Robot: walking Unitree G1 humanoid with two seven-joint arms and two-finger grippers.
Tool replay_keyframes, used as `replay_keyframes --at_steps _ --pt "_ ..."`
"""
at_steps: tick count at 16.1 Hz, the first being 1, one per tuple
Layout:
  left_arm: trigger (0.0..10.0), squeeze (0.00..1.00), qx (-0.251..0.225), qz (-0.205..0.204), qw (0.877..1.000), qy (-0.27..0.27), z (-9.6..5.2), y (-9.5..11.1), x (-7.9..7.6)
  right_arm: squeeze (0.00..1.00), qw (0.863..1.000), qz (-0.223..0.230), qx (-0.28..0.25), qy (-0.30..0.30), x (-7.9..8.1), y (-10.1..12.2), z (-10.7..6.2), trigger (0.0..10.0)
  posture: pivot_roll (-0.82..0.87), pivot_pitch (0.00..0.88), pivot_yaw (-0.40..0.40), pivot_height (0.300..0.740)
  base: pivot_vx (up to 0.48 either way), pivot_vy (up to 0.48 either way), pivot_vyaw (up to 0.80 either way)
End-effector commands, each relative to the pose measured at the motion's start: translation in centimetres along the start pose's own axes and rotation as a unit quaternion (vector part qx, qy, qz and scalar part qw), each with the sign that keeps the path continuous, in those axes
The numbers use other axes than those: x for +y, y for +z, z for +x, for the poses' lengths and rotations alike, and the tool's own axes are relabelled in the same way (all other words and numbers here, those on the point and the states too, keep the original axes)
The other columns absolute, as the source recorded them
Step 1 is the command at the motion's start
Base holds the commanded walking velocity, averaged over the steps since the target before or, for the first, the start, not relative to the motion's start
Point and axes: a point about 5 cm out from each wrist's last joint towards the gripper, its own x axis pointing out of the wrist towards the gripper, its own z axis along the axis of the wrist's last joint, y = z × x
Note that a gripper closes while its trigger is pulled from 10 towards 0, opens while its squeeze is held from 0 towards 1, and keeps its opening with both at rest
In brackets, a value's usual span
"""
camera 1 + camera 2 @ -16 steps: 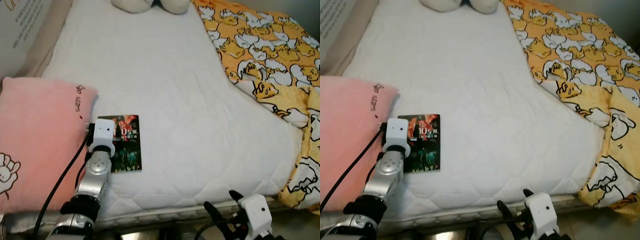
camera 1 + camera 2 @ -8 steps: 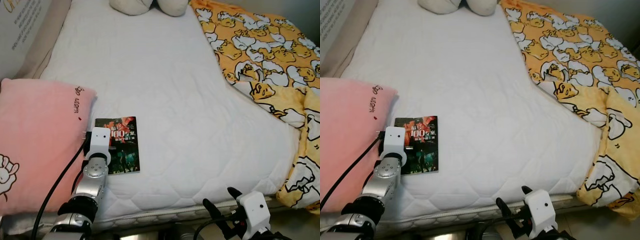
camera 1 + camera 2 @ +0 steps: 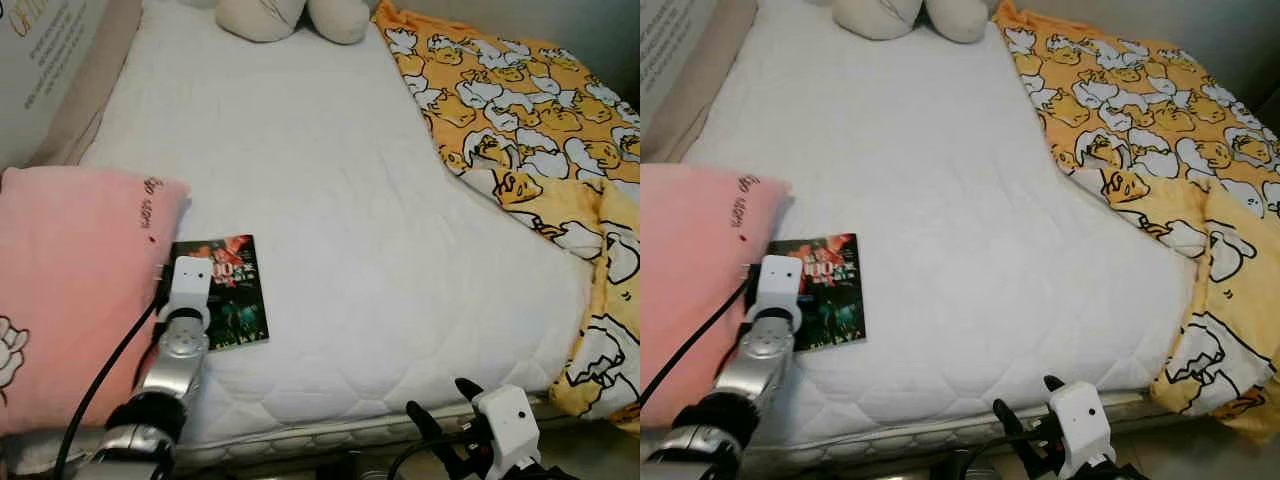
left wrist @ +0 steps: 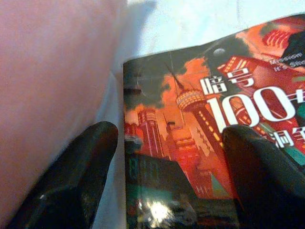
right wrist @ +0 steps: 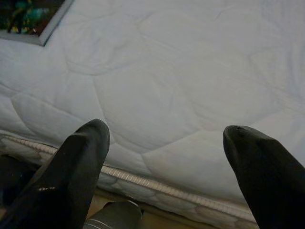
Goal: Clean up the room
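A book [image 3: 228, 295] with a dark red and green cover lies flat on the white mattress [image 3: 320, 170], close to the near edge and right beside a pink pillow [image 3: 70, 290]. My left arm [image 3: 178, 345] reaches onto the bed, its white wrist housing over the book's left side. My left gripper [image 4: 167, 176] is open and low over the book [image 4: 200, 119]. One finger [image 4: 71, 181] is in the gap by the pillow and the other [image 4: 259, 171] is over the cover. My right gripper [image 3: 442, 432] hangs open above the mattress's front edge with nothing in it.
A yellow blanket [image 3: 530, 130] with a cartoon print covers the bed's right side and hangs over its corner. Two cream plush shapes [image 3: 290, 15] sit at the head of the bed. A big printed cushion stands along the left.
The view has shifted a little. My left wrist has drawn slightly back toward the near edge over the book's left side. The book has shifted a little toward the pillow.
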Motion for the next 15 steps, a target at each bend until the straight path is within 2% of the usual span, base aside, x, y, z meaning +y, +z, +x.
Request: replay_keyframes --at_steps 1,3,5,7,9,10,11,13,15 --pt "10.0 0.0 -0.022 0.01 1.0 -0.007 -0.2 0.7 -0.1 0.0 1.0 -0.004 0.004 0.001 -0.3 -0.3 0.0 10.0 -0.12 0.072 -0.116 0.74 0.0 0.0 0.0" --pt "10.0 0.0 -0.074 0.02 0.994 -0.081 -1.4 2.2 -2.1 0.0 1.0 -0.005 0.002 0.002 -0.7 -0.4 0.5 10.0 -0.09 0.025 -0.105 0.74 0.0 0.0 0.0" --pt "10.0 0.0 -0.101 0.022 0.987 -0.119 -2.0 3.1 -3.2 0.0 1.0 -0.006 -0.001 0.0 -1.0 -0.4 1.1 10.0 -0.07 0.0 -0.098 0.74 0.0 0.0 0.0" --pt "10.0 0.0 -0.178 -0.017 0.953 -0.244 -4.0 6.5 -6.0 0.0 1.0 -0.006 -0.019 -0.003 -1.4 0.0 2.6 10.0 -0.04 0.0 -0.083 0.74 0.0 0.0 0.0" --pt "10.0 0.0 -0.19 -0.039 0.941 -0.276 -4.4 7.8 -6.6 0.0 0.999 -0.007 -0.033 -0.007 -1.5 0.5 3.5 10.0 -0.04 0.0 -0.077 0.74 0.0 0.0 0.0" --pt "10.0 0.0 -0.191 -0.079 0.937 -0.281 -4.3 8.7 -6.4 0.0 0.991 -0.019 -0.105 -0.082 -3.2 3.0 4.5 10.0 -0.02 0.0 -0.059 0.74 0.0 0.0 0.0" --pt "10.0 0.0 -0.19 -0.096 0.937 -0.276 -4.2 8.9 -6.2 0.0 0.982 -0.022 -0.139 -0.127 -4.2 4.3 4.8 10.0 -0.02 0.0 -0.059 0.74 0.0 0.0 0.0" --pt "10.0 0.0 -0.177 -0.153 0.947 -0.222 -3.8 8.7 -4.7 0.0 0.957 -0.016 -0.218 -0.192 -6.2 7.4 5.2 10.0 -0.01 0.0 -0.039 0.74 0.0 0.0 0.0" --pt "10.0 0.0 -0.187 -0.153 0.952 -0.19 -4.0 9.0 -4.4 0.0 0.952 0.008 -0.244 -0.187 -5.6 7.8 5.7 10.0 0.01 0.0 -0.052 0.74 0.0 0.0 0.0"
